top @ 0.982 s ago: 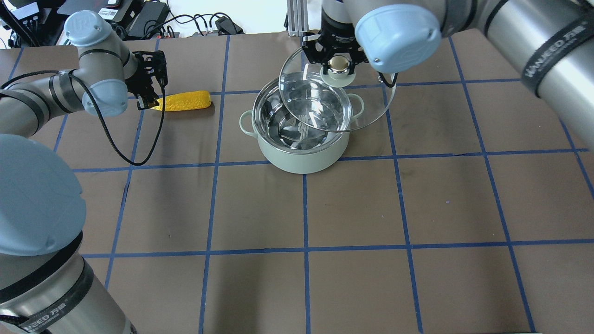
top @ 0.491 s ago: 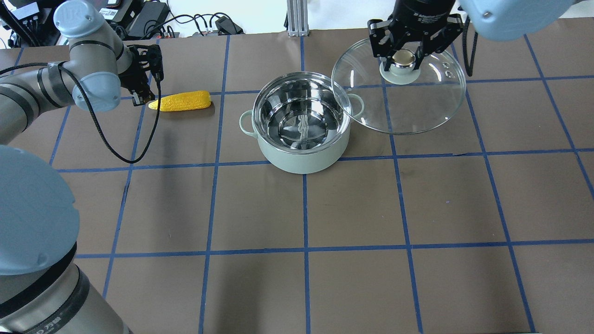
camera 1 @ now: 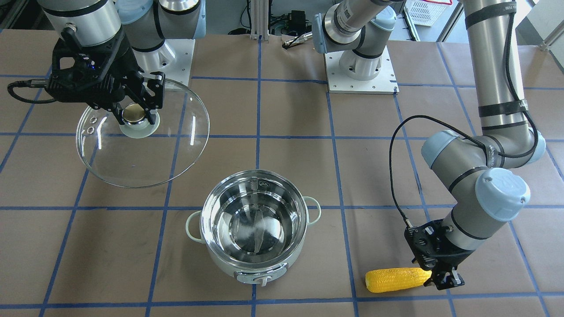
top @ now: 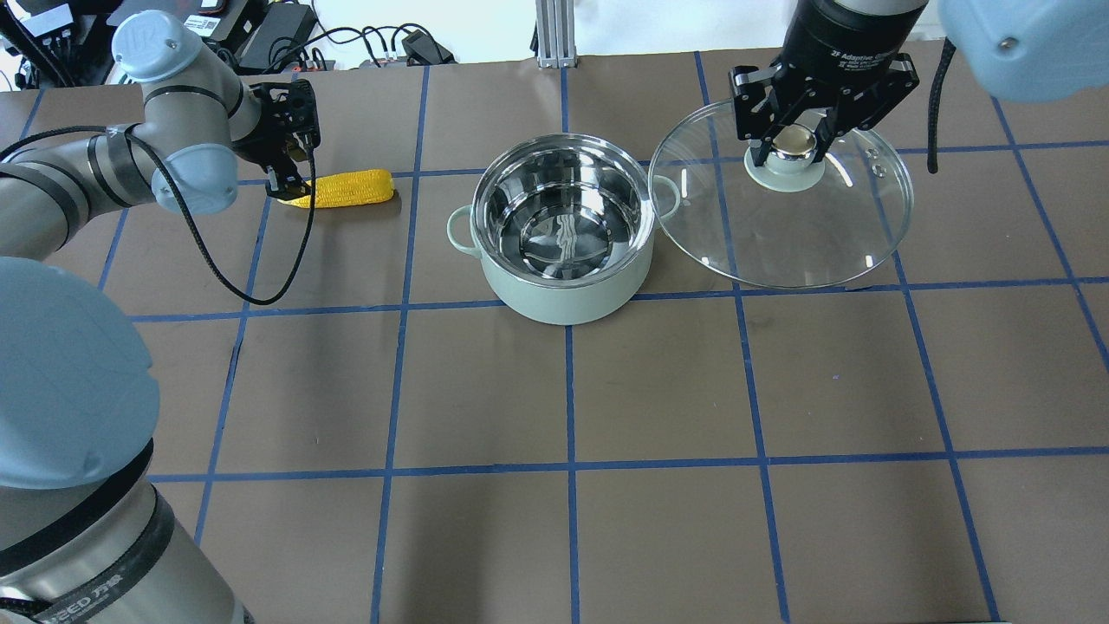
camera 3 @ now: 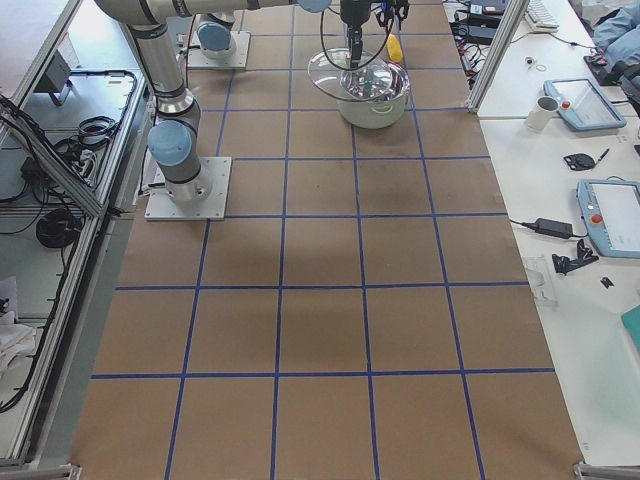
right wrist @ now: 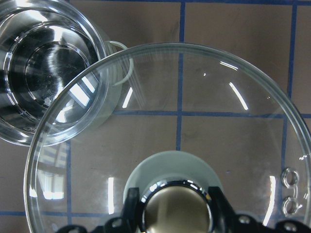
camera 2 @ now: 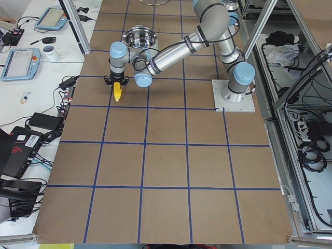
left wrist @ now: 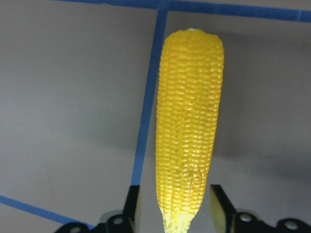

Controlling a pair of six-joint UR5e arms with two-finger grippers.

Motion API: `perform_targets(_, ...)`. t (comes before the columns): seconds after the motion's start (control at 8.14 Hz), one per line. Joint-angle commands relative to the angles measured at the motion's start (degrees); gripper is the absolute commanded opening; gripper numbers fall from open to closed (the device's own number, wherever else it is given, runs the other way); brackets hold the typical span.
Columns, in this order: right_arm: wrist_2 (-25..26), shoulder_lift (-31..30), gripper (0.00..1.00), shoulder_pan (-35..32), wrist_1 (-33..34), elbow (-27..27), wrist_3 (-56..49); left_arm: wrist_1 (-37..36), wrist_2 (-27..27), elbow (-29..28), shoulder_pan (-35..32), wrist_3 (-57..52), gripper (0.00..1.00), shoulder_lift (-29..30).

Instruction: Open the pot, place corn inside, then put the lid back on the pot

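The mint-green pot (top: 563,299) stands open near the table's middle, its steel inside empty; it also shows in the front view (camera 1: 224,264). My right gripper (top: 787,143) is shut on the knob of the glass lid (top: 780,234) and holds it above the table, to the right of the pot. The right wrist view shows the lid (right wrist: 194,121) with the pot's rim (right wrist: 104,92) under its edge. The yellow corn (top: 346,188) lies on the table left of the pot. My left gripper (top: 290,186) is open, over the corn's (left wrist: 189,121) tapered end.
The table is brown with a blue tape grid. Both arm bases (camera 1: 361,70) stand at the robot's side of it. Cables and power supplies (top: 286,35) lie beyond the far edge.
My right gripper carried the lid from over the pot to its right, clear of the opening. My left gripper opened a little wider over the corn's tapered end.
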State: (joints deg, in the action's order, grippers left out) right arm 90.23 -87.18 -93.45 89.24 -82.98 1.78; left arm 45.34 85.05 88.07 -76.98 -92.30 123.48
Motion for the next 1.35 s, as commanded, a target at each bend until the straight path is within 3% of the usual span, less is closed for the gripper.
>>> perform_targets(0.0, -0.1, -0.7, 0.21, 0.1, -0.3, -0.8, -0.6, -0.3, -1.5, 0.0, 0.0, 0.2, 0.93, 1.1)
perform_targets(0.61, 0.6, -1.5, 0.24, 0.9, -2.6, -0.5, -0.9, -0.3, -3.9, -0.1, 0.1, 0.2, 0.94, 5.1)
perform_targets(0.74, 1.2, -1.5, 0.24, 3.0, -2.8, -0.6, -2.6, -0.2, -3.8, 0.0, 0.1, 2.2, 0.68, 5.6)
perform_targets(0.86, 1.0, -1.8, 0.24, 5.4, -4.1, -0.7, -4.1, 0.4, -3.1, 0.0, 0.1, 3.5, 0.08, 5.1)
perform_targets(0.98, 1.0, -2.3, 0.24, 5.0, -4.5, -0.8, -2.6, 0.6, -1.4, 0.0, 0.1, 3.6, 0.00, 4.9)
perform_targets(1.23, 1.2, -2.4, 0.24, 5.0, -5.0, -0.9, -1.6, 1.2, -1.1, 0.0, 0.0, 3.0, 0.00, 4.1)
